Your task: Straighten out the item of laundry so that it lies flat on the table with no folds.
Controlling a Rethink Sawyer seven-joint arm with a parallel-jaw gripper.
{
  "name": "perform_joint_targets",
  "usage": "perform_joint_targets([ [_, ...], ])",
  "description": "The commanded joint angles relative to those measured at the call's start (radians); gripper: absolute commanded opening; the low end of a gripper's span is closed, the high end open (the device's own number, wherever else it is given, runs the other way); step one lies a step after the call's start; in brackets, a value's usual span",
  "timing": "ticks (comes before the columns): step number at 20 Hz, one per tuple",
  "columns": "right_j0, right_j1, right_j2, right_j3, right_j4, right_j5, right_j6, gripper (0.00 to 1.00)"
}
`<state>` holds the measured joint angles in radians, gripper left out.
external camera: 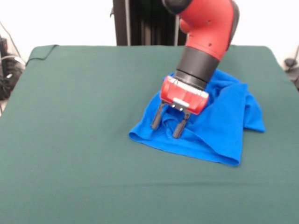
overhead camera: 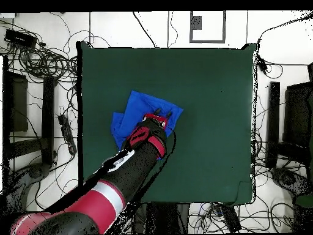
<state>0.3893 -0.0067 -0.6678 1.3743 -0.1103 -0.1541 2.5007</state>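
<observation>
The item of laundry [external camera: 224, 126] [overhead camera: 136, 109] is a bright blue T-shirt lying rumpled and folded over itself, right of the middle of the dark green table [external camera: 84, 140] [overhead camera: 214, 92]. My gripper [external camera: 167, 126] [overhead camera: 160, 114] is down on the shirt's left part, tilted, with its two black fingers [external camera: 156, 120] spread apart and their tips on the fabric. The gripper is open, with only a ridge of cloth between the tips. The red arm hides the shirt's far middle part.
Cables and dark equipment [overhead camera: 36, 61] lie on the floor around the table. A black stand [external camera: 140, 23] rises behind the table's far edge.
</observation>
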Motion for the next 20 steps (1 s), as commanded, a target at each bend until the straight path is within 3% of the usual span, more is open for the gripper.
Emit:
perform_joint_targets([
  [1,-0.088,0.185,0.016,-0.043,0.072,-0.094,0.082,1.00],
  [12,-0.226,0.120,0.082,-0.097,-0.109,-0.113,-0.024,1.00],
  [20,-0.212,0.151,-0.054,-0.109,-0.051,-0.245,-0.035,1.00],
])
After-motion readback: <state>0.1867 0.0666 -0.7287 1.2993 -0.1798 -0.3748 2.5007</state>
